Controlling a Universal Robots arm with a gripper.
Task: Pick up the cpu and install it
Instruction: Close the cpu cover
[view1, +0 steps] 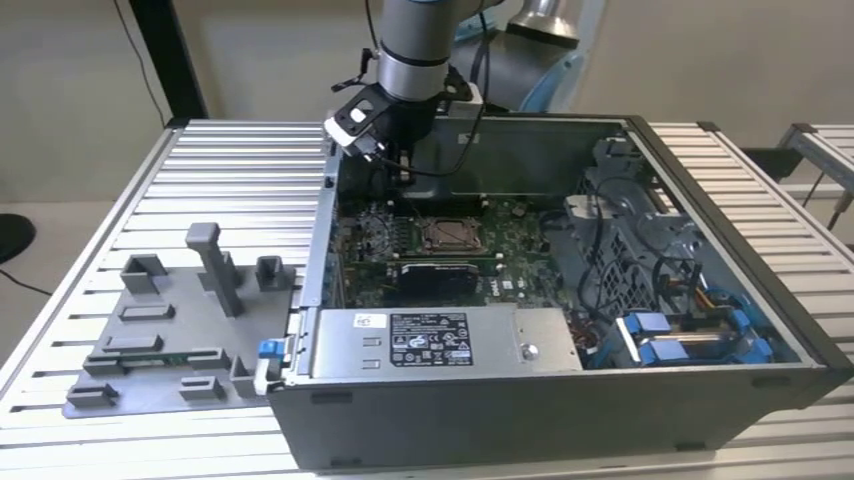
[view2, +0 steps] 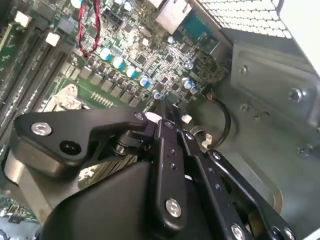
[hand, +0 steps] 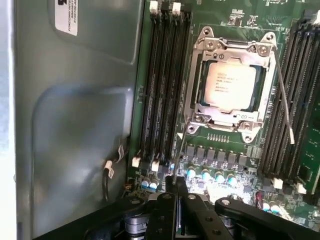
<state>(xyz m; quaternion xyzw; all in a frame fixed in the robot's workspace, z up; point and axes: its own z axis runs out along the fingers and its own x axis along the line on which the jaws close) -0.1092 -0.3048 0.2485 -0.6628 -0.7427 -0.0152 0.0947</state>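
Ribbed metal slats make up the desk (view1: 240, 160), which carries an open computer case (view1: 534, 400) lying on its side. A grey tray (view1: 147, 340) of plastic blocks sits beside the case, toward the exterior view's left. The arm (view1: 407, 60) comes down from above into the far corner of the case on that same side.

The cpu (hand: 230, 85) lies flat in the socket (hand: 192, 90) of the green board (hand: 220, 20), its pale metal top facing up and the socket's metal frame around it. In the exterior view the cpu (view1: 447, 234) shows near the middle of the board. Long dark memory slots (hand: 160, 85) run along both sides of the socket.

The end effector (hand: 177, 185) hangs low over the board beside a row of small blue-topped capacitors (hand: 205, 175), close to the case wall. It is near the socket but apart from the cpu. In the second wrist view the end effector (view2: 167, 112) looks clenched, its two black fingers pressed together with nothing between them.
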